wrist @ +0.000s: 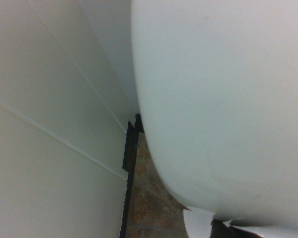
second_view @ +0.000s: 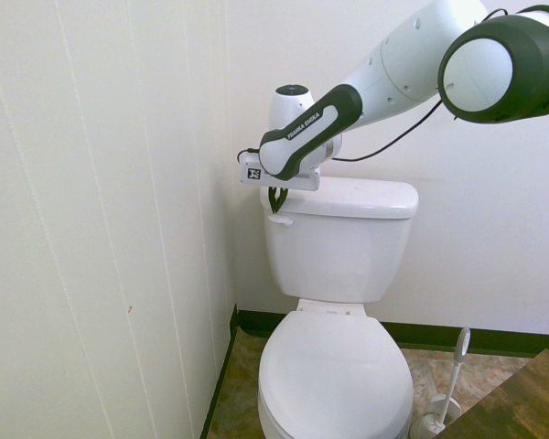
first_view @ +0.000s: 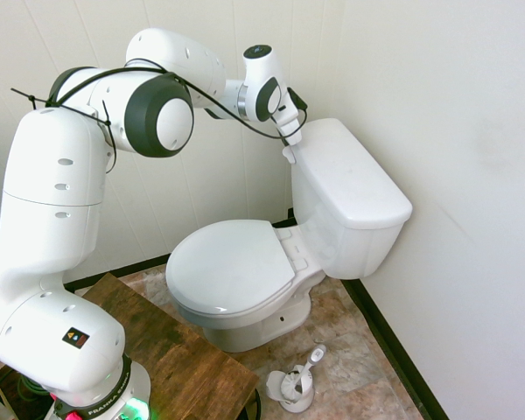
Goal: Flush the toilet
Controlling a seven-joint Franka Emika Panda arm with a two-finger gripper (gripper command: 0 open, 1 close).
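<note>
Step in hand: positioning at the flush lever. My gripper points downward, fingertips nearly together, gripping nothing visible; lever contact cannot be confirmed. The toilet tank stands directly behind my fingertips. Next move: press the lever downward.

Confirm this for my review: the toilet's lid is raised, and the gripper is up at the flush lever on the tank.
Not quite: the lid is down, as the second exterior view shows, lying flat over the bowl. The gripper is indeed up at the flush lever on the tank.
</note>
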